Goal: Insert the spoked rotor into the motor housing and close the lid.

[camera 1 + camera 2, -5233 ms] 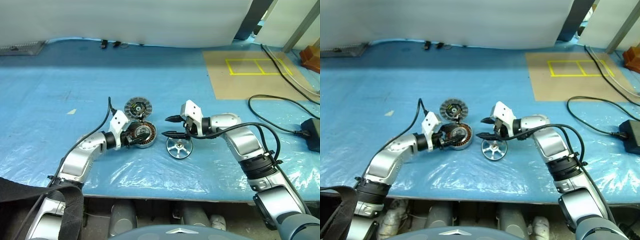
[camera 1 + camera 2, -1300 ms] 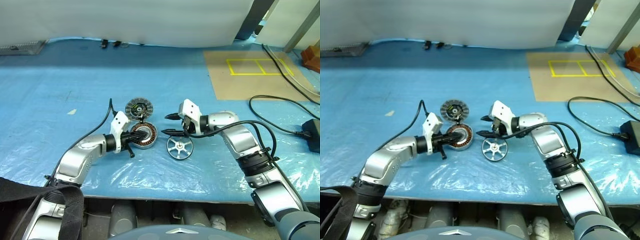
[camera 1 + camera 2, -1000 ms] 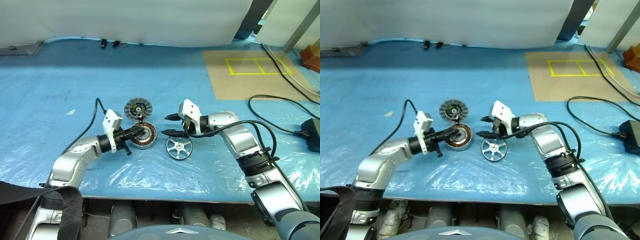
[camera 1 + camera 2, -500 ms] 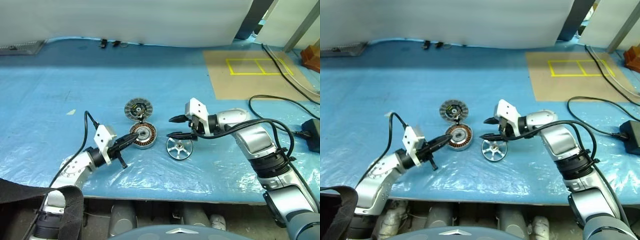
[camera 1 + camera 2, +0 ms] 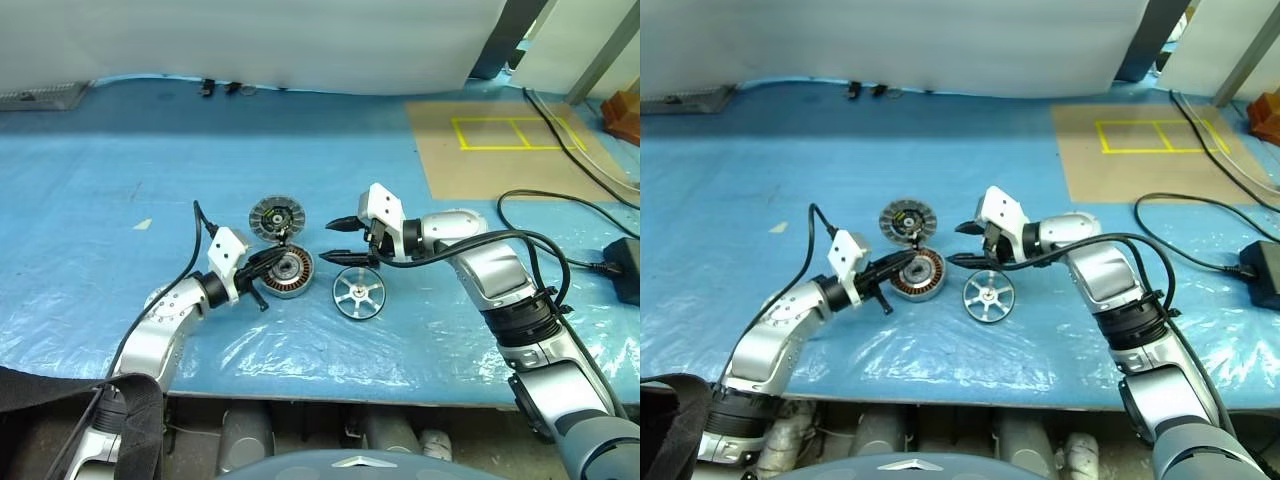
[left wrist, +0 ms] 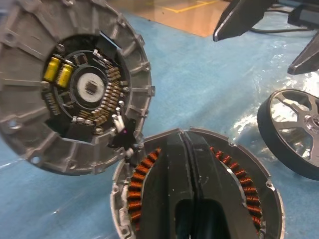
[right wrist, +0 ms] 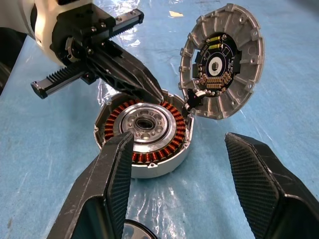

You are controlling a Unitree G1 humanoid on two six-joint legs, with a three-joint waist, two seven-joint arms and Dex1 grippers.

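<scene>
The left end effector [image 5: 902, 266], fingers pressed together and holding nothing, moves in over the motor housing [image 5: 286, 273]. The hinged lid [image 5: 275, 215] stands open behind, baring the copper windings for the rotor. The spoked rotor [image 5: 358, 294] lies flat on the blue tabletop [image 5: 120, 180] just beside the housing (not yet picked up). The right end effector [image 5: 345, 241] hovers above it, spread wide and empty.
</scene>
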